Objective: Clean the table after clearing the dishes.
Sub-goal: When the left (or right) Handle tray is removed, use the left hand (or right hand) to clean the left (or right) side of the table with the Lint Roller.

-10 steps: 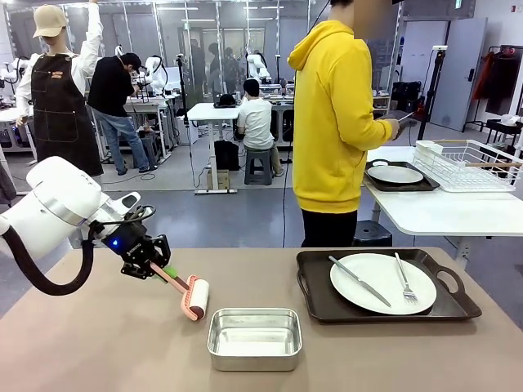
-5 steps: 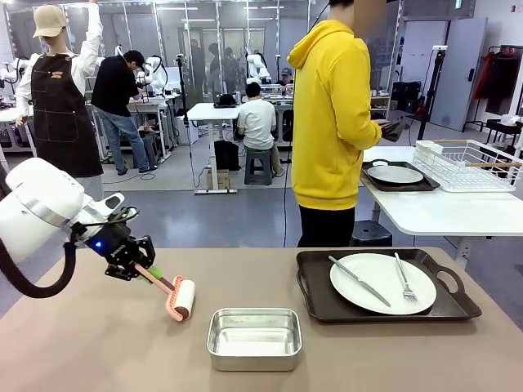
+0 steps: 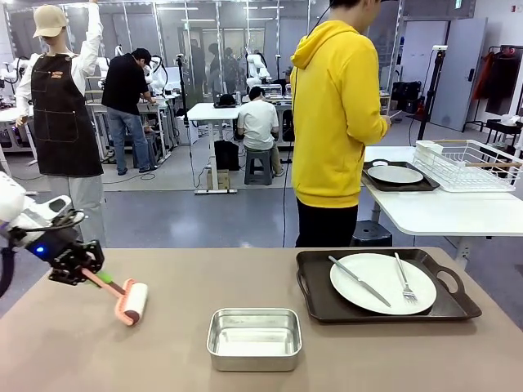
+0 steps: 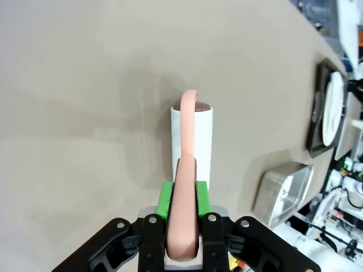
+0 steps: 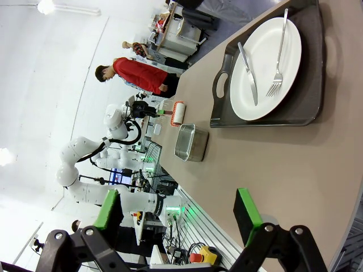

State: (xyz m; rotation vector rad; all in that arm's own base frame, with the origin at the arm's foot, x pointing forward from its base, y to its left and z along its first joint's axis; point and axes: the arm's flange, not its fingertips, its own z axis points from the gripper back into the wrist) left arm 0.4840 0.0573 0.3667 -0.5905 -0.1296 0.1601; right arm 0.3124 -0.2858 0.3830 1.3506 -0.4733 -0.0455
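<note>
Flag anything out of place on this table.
One tray with its plate, knife and fork still sits uncleared on the table, though the left gripper holds the lint roller at its surface. Nothing looks spilled or damaged.

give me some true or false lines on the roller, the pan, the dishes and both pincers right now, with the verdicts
1. The left pincer is shut on the handle of the lint roller. True.
2. The steel pan holds a knife and fork. False: the knife and fork lie on the white plate on the dark tray.
3. The right pincer grips the dark tray. False: it is open, pads apart, holding nothing.
4. In the front view, the lint roller is left of the steel pan. True.
5. A second plate on a second tray sits on the smaller white table. True.
</note>
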